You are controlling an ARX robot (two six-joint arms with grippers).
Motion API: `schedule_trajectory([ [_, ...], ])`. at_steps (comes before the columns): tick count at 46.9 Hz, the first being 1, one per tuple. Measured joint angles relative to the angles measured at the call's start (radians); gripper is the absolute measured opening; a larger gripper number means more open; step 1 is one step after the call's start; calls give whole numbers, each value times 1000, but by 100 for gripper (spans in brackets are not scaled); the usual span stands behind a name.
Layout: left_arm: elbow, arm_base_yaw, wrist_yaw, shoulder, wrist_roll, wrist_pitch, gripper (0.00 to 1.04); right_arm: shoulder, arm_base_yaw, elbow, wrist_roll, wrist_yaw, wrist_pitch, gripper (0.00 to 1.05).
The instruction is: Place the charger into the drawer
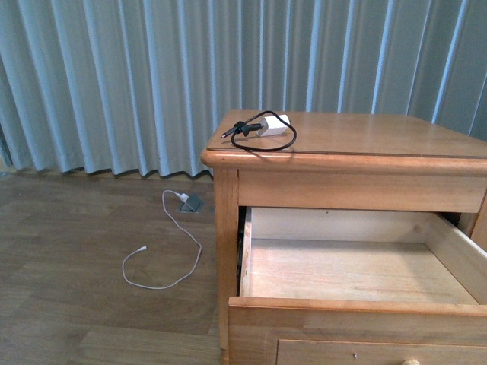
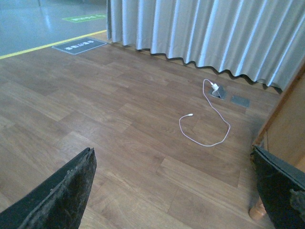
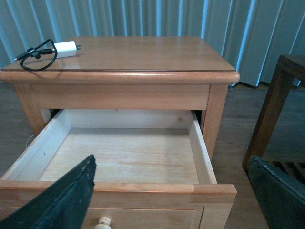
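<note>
- Left claw [image 2: 171, 152]: fingers spread wide with nothing between them. It faces the floor beside the cabinet, so it's nowhere near the work.
- White cable [image 1: 163, 258] lies loose on the floor and runs to a floor socket [image 1: 190, 202]. It's not my target, so I ignore it.
- Charger [image 1: 270, 127] sits on the tabletop [image 1: 365, 137] near the front-left corner. The white block lies flat, and the black lead is looped beside it toward the front edge.
- I judge the block is the part to grab. It's rigid, whereas the loop would just trail.
- Drawer [image 1: 342, 274] is directly below and pulled well out. The pale interior is exposed and nothing shows inside, so no opening step is needed.
- Right claw [image 3: 170, 160]: fingers also wide apart, holding nothing. It hangs in front of the drawer, above the front panel and its knob [image 3: 103, 222], looking in.
- Task not started; the charger is untouched. I judge the next step is to reach up to the corner, pinch the block, lift and lower it into the drawer.
- Risk: the lead catching on the tabletop edge or the drawer front on the way down.
- A dark side table [image 3: 286, 71] stands off to the right, clear of the path.
</note>
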Motion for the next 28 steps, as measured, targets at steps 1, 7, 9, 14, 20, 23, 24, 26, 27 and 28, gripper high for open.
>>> schedule_trajectory([
  [1, 17, 6, 6, 49, -5, 32, 99, 0, 0, 0, 0, 1, 0, 98],
  [7, 207, 36, 164, 432, -1, 249, 99, 0, 1, 0, 0, 1, 0, 96],
  [9, 279, 34, 209, 547, 5, 288, 99, 0, 1, 0, 0, 1, 0, 96],
  [14, 474, 3, 279, 800, 13, 332, 99, 0, 1, 0, 0, 1, 0, 96],
  [20, 682, -53, 311, 1019, 25, 353, 99, 0, 1, 0, 0, 1, 0, 96],
  [23, 768, -76, 333, 1100, 25, 354, 99, 0, 1, 0, 0, 1, 0, 96],
  [24, 801, -83, 345, 1130, 25, 356, 99, 0, 1, 0, 0, 1, 0, 96],
  [26, 867, -100, 370, 1192, 31, 358, 99, 0, 1, 0, 0, 1, 0, 96],
  [27, 902, -107, 380, 1223, 41, 358, 99, 0, 1, 0, 0, 1, 0, 96],
  [28, 938, -113, 388, 1254, 52, 358, 99, 0, 1, 0, 0, 1, 0, 96],
])
